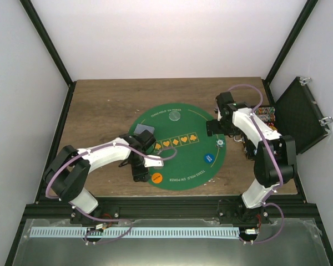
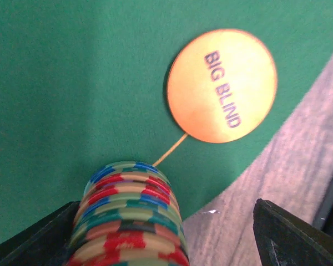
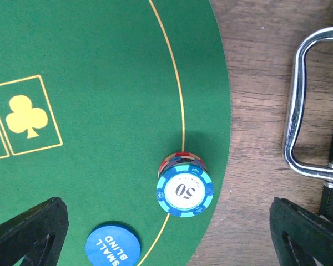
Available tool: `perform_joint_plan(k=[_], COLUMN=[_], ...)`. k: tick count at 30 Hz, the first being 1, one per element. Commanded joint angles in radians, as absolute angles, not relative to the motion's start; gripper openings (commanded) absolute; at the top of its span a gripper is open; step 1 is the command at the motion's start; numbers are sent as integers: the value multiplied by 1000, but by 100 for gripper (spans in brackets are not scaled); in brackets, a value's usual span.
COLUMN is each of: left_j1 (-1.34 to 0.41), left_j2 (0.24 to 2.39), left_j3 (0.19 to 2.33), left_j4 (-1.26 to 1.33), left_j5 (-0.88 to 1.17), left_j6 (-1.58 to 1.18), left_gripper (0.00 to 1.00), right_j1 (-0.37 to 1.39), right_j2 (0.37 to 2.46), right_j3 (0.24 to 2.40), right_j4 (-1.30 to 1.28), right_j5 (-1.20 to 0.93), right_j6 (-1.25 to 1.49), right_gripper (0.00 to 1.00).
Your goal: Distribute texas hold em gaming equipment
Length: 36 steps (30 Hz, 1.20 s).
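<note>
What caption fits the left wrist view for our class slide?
Open left hand flanks a poker chip stack on the green mat, beside the orange BIG BLIND disc.

"BIG BLIND" stands in dark letters on the orange disc point(image 2: 222, 86). "SMALL BLIND" is printed on the blue disc point(image 3: 112, 246). The top of the stack of chips point(image 3: 184, 191) by the blue disc reads "50". The green mat point(image 1: 183, 124) carries "TEXAS HOLD EM POKER" along its rim and boxed suit signs, a club among them.
</note>
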<state>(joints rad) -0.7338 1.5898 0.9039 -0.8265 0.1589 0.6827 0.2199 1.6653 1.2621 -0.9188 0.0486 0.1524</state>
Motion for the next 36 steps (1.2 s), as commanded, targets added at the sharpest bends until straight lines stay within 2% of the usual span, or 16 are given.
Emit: perform_joint_plan(k=[1,8,14,23,28,32,36], left_j1=[-737,-712,-625,-512,-325,-111,100], left_j2=[1537,1497,1489,1417,1397,1394,1390], left_j3=[991,1060,1128,1330,1374,1369,1361], left_j4=[-942,-1003,-997,-1218,-1160,-1088,-1021], left_j5=[238,232,139,509,529,494,499], left_j6=[666,658,658,736,584,449,344], left_gripper=[85,86,87,88,90,92,93], right_j1=[227,247,277,470,675,860,989], right_j2=[1626,1623,1623,1665,1731,1801,1906], right_j3=[1312,1336,1354,1434,1537,1580,1640], right_j4=[-937,-958,-971,-990,-942,-843,-812], right_j5=[27,14,17,13,-45,-80,-31], right_j6=[157,163,169,168,267,331,373], right_gripper=[100,100,100,100,100,100,100])
